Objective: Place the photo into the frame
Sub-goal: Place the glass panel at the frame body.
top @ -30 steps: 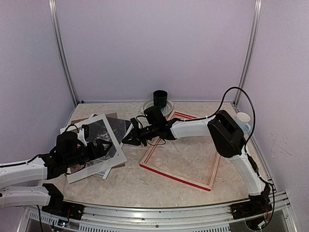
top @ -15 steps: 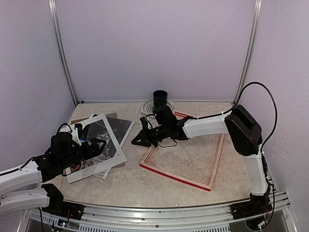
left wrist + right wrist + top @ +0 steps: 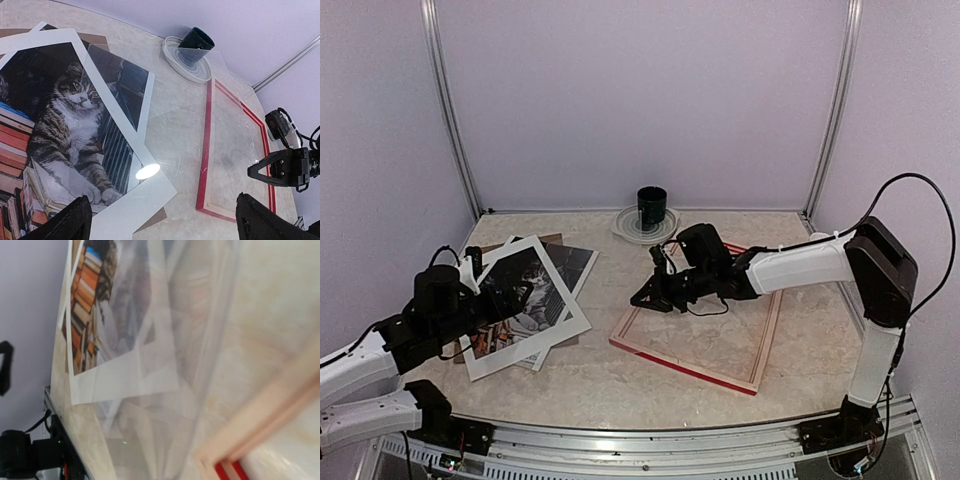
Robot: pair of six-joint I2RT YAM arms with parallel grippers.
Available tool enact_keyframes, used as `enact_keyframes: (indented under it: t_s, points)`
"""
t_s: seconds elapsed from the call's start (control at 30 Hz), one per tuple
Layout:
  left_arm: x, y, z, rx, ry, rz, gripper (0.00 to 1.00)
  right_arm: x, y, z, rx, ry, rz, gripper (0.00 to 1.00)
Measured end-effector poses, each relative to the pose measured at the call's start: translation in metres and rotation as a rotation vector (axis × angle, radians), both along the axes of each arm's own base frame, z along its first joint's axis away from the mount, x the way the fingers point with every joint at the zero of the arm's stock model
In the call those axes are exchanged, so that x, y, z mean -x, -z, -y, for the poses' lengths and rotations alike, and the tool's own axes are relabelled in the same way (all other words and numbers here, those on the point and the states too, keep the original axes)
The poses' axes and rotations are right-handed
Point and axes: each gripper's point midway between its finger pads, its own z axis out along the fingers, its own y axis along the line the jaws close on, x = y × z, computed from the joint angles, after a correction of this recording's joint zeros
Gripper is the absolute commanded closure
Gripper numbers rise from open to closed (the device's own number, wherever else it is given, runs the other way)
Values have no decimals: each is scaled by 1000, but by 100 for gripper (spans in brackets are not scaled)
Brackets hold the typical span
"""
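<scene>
1. The photo (image 3: 525,290), a grey tabby cat among stacked books, lies on the left part of the table (image 3: 600,385). A white mat (image 3: 560,325) rests askew on top of it, so the cat shows through the mat's window and a dark strip of the print sticks out past the mat's far edge.
2. A brown board (image 3: 555,241) peeks out from under both sheets.
3. The frame (image 3: 680,365) lies flat to the right of centre, pale wooden back up and red edge showing, just beside the mat's near corner and apart from the photo.
4. The left claw (image 3: 162,215) is spread wide above the mat's near corner and grips nothing.
5. The right claw (image 3: 645,298) is pressed together, reaching low over the frame's left side.
6. A clear sheet (image 3: 165,340) fills the right wrist view, blurred; I cannot tell whether the claw pinches it.
7. At the back of the table a dark cup (image 3: 652,207) stands on a pale plate (image 3: 625,228).
</scene>
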Motion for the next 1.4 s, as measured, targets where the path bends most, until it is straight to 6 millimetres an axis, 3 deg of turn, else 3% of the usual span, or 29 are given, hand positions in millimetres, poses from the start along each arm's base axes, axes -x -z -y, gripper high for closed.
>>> enact_keyframes:
  t_s: [0.37,0.53,0.83,1.07,1.4]
  points:
    - [-7,-47,3,-26,16,67,1,7,4,62,16,106,6,100]
    - [-8,-52,3,-59,26,64,1,11,7,80,18,135,-1,100]
    - [-12,-70,2,-130,45,78,1,14,-11,115,-14,203,43,100]
    - [-16,-80,-10,-179,29,92,1,15,-22,150,-22,285,81,100]
    - [-25,-80,-32,-219,-2,88,1,18,-10,198,11,404,79,100]
